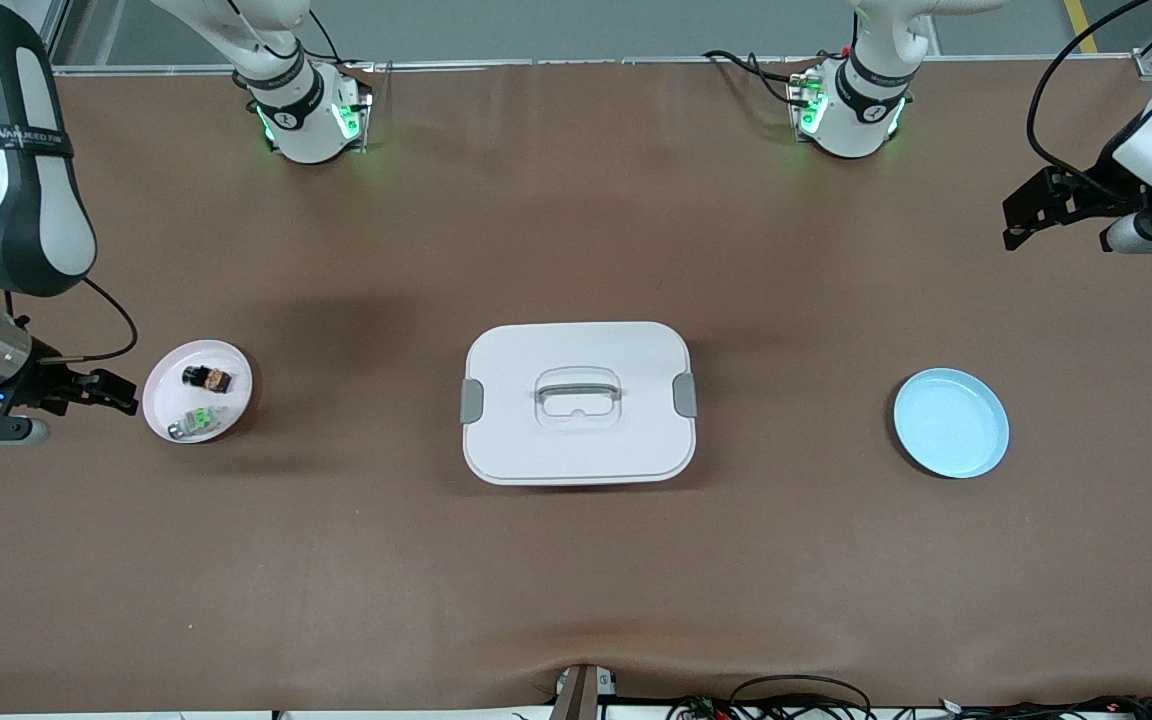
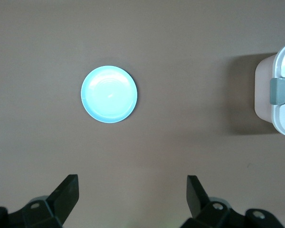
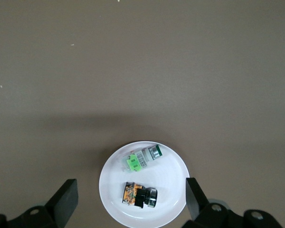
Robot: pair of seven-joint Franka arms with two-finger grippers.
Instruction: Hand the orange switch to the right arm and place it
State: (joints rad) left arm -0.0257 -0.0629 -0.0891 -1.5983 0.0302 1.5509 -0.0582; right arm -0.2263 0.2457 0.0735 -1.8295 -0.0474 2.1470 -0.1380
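The table (image 1: 336, 560) is covered in brown sheet. At centre a white lidded box (image 1: 577, 402) is set, handle up, grey latches at both ends. Toward the left arm's end a pale blue plate (image 1: 951, 423) lies bare. Toward the right arm's end, near that table edge, a small pink-white plate (image 1: 233, 362) carries two parts.

The right arm (image 1: 16, 180) hangs near its end of the table. The right gripper (image 1: 86, 390) is held just beside the small plate's rim, fingers spread wide, nothing between them. The left gripper (image 1: 1036, 215) is held over bare table near the left arm's edge, well apart from both plates; fingers also spread, empty.

The orange switch (image 1: 207, 379) lies on its side on the small plate, on the part farther from the front camera. The green switch (image 1: 194, 421) lies beside it, nearer the front camera; in the right wrist view the two appear apart, not touching.

Key relation: the orange switch (image 3: 139, 196) is by far nearer to the right gripper (image 3: 128, 199); the left gripper is at the far table end, w/ the box between. In the right wrist view the switch's long axis runs approx. across the span between the fingers, i.e. along the closing direction. Est.: a wrist turn is prob. needed so the narrow sides are gripped. No pick is begun yet.
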